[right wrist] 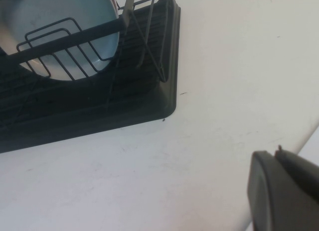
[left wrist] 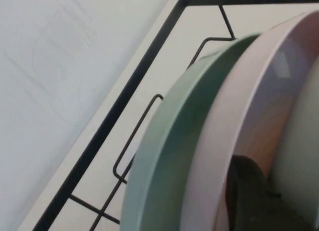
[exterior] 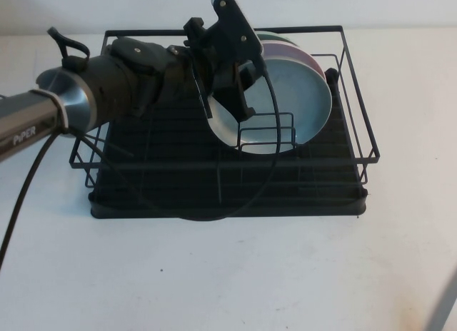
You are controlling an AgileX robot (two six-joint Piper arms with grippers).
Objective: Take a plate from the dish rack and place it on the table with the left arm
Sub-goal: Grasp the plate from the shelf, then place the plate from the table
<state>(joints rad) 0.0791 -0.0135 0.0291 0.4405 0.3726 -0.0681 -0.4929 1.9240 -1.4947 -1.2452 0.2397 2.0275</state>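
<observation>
The pale blue-grey plate [exterior: 285,103] stands on edge in the small wire holder of the black dish rack [exterior: 228,192], in front of a pink plate [exterior: 303,56] and a green plate [exterior: 275,37]. My left arm reaches over the rack's left side. My left gripper [exterior: 239,103] is at the plate's upper left rim and partly open around it, one finger across its face. The other finger [left wrist: 249,191] shows behind it in the left wrist view, between the blue-grey plate [left wrist: 304,141] and the pink plate [left wrist: 234,121]. My right gripper [right wrist: 280,156] is shut, low over the table [right wrist: 224,66], right of the rack.
The rack's wire frame [exterior: 357,88] rises around the plates. A black cable [exterior: 268,153] loops from the left arm down over the rack's front. White table [exterior: 228,274] lies in front of the rack and to both sides.
</observation>
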